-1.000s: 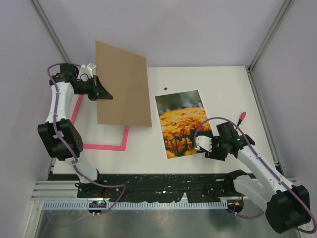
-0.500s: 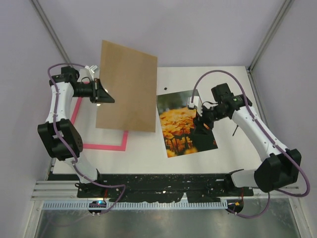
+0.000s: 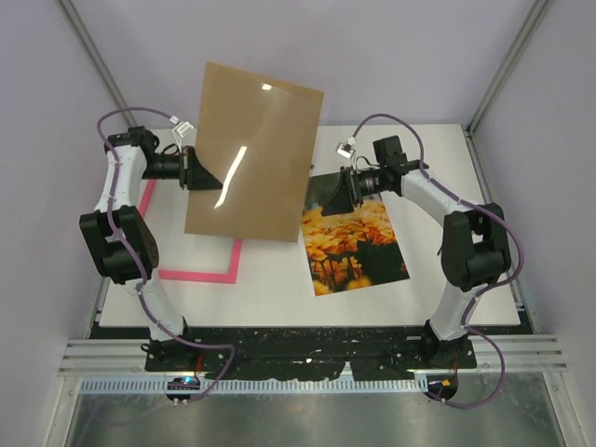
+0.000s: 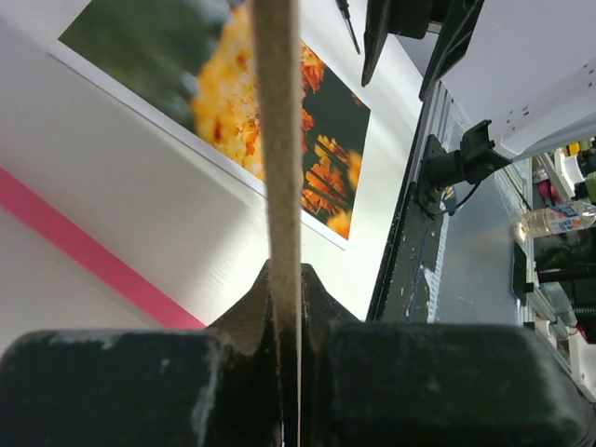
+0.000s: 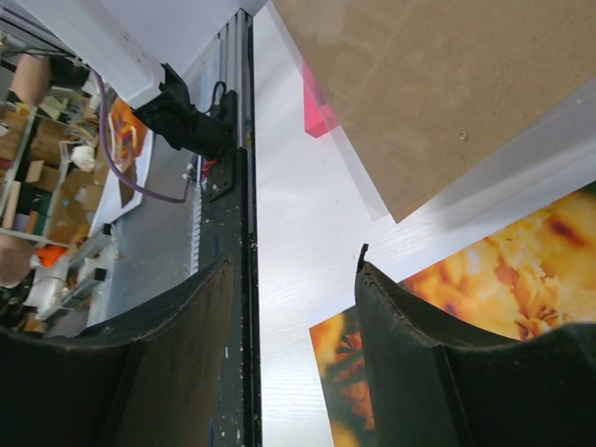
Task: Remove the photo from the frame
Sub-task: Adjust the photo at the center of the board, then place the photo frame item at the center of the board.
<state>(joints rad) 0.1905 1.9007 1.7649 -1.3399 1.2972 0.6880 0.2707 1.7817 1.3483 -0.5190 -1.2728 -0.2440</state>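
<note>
The left gripper (image 3: 210, 179) is clamped on the edge of the brown backing board (image 3: 253, 154), holding it tilted in the air above the pink frame (image 3: 199, 276). The photo (image 3: 358, 244) lies flat on the white table (image 3: 438, 158), right of the frame and apart from it. The right gripper (image 3: 328, 199) hovers over the photo's dark top part, jaws parted, empty.

Plain brown backing board (image 3: 251, 154), raised and tilted, glare-streaked, white table (image 3: 270, 289) beneath

Backing board (image 3: 253, 154) higher; right gripper (image 3: 330, 196) over photo's (image 3: 358, 250) top
</note>
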